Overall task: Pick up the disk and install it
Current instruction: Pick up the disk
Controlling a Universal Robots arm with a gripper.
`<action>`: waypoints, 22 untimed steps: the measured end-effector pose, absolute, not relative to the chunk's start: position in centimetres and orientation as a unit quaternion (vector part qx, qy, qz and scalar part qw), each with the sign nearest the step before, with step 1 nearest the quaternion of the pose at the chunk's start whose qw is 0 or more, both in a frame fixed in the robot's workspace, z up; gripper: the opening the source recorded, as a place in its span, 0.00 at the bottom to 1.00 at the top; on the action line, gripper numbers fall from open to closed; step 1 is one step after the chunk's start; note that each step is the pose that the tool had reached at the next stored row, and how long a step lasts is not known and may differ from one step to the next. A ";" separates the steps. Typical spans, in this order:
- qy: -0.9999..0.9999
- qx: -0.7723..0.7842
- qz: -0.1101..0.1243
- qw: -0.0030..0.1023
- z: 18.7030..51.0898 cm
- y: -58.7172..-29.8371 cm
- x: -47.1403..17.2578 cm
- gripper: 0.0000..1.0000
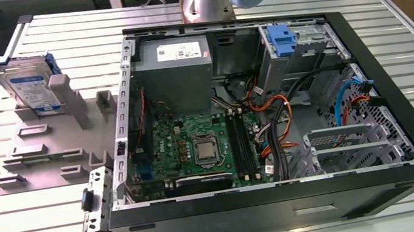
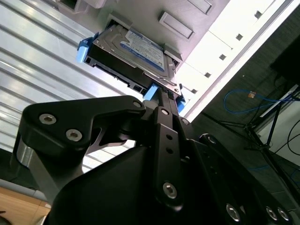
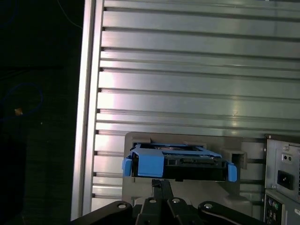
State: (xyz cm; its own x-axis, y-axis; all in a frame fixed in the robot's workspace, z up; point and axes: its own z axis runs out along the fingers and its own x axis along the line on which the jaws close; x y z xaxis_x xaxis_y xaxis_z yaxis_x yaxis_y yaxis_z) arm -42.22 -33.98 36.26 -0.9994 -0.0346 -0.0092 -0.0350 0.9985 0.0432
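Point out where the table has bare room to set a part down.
Bare table slats lie on the near side of the grey fixture, on its far side, and along the exterior view's right of the case. Crowded: the fixture, where the disk stands, and the case's cable-filled inside.

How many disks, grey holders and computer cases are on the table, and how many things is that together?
Disk: 1
Holder: 1
Case: 1
Total: 3
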 end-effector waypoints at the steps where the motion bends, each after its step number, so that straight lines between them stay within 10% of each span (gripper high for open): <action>1: 1.000 -0.017 0.022 0.004 36.3 -34.0 -42.2 0.11; 22: 0.991 -0.132 0.022 0.002 36.1 -34.0 -42.2 0.11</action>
State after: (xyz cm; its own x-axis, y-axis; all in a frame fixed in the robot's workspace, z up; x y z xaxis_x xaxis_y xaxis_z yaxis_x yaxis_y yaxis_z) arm -42.22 -33.98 36.14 -0.9651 -0.2616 -0.0092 -0.2617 0.9642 0.0432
